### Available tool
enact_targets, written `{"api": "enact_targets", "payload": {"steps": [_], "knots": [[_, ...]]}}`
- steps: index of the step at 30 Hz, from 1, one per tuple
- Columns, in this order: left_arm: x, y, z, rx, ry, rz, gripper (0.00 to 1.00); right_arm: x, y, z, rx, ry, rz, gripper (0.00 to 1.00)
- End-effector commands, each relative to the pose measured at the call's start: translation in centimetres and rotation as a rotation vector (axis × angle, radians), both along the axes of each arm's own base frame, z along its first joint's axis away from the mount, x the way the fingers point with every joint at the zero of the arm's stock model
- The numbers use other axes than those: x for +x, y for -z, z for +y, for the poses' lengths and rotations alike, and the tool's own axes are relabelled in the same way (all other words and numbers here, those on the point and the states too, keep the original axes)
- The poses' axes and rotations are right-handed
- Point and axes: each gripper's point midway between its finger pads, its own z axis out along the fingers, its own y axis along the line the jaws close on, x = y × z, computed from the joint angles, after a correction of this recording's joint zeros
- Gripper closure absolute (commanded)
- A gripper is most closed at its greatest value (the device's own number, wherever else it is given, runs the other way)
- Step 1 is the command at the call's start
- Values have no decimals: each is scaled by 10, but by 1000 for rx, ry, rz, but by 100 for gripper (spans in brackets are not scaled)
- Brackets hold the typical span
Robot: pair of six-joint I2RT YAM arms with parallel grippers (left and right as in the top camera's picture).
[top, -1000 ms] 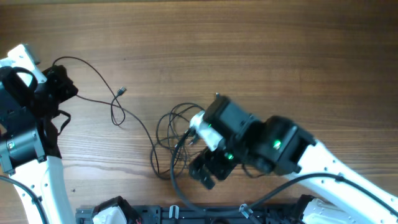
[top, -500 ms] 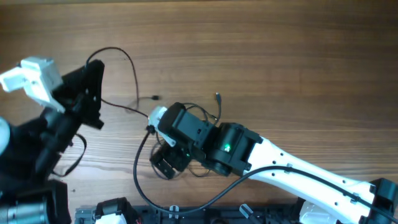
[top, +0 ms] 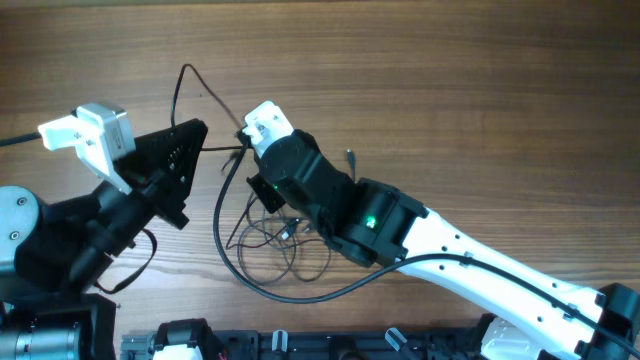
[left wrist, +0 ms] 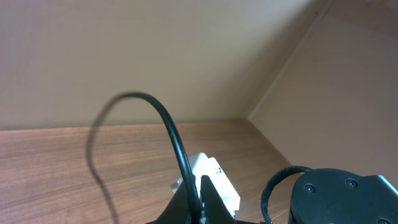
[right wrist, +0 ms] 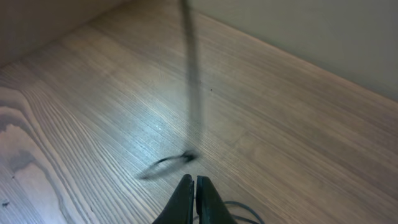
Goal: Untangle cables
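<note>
My left claw is pinched shut on a strand of the thin black cables; my right claw is shut but empty.
A strand arcs up and away from the left claw, and a blurred one hangs just beyond the right claw's tips. The remaining loops lie loose on the brown wooden desk, left of centre toward the near edge and partly under my right arm.
</note>
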Motion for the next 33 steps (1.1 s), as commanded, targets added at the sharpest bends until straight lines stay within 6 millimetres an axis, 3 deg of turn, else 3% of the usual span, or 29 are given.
{"api": "enact_targets", "payload": {"steps": [1, 2, 3, 5, 7, 10, 13, 18, 19, 20, 21, 25, 26, 28, 30, 33], "knots": [[-5, -6, -4, -2, 22, -19, 96, 6, 9, -2, -27, 24, 6, 96], [-5, -6, -4, -2, 22, -19, 96, 5, 9, -2, -26, 22, 8, 96], [-5, -6, -4, -2, 22, -19, 96, 5, 9, -2, -27, 22, 8, 85], [-5, -6, -4, -3, 22, -18, 96, 6, 9, -2, -27, 22, 6, 23], [-6, -5, -5, -5, 30, -16, 96, 6, 8, -1, -25, 20, 2, 15], [-7, -6, -7, -21, 44, -6, 96, 5, 5, 4, 1, 4, 0, 16], [-12, -6, -14, -29, 84, -3, 96, 3, 3, 22, 54, -57, 9, 21], [-14, -7, -17, -35, 103, -1, 96, -4, 19, 45, 82, -144, 57, 30], [-14, -7, -17, -35, 103, -1, 96, -3, 22, 46, 75, -143, 62, 52], [-14, -7, -17, -35, 103, -2, 96, -4, 22, 45, 74, -143, 63, 82], [-14, -7, -17, -35, 103, -2, 96, -4, 22, 46, 76, -144, 62, 96], [-14, -7, -17, -34, 102, -2, 94, -4, 24, 44, 66, -143, 69, 96], [-13, -7, -17, -34, 101, -2, 78, -5, 25, 44, 63, -143, 72, 96], [-11, -6, -14, -31, 75, -1, 0, -7, 27, 40, 47, -141, 82, 96], [-7, -5, -9, -26, 38, 2, 0, -10, 21, 34, 45, -141, 84, 96], [6, 4, 12, -7, -104, 34, 0, -10, -5, 11, 51, -81, 33, 96]]}}
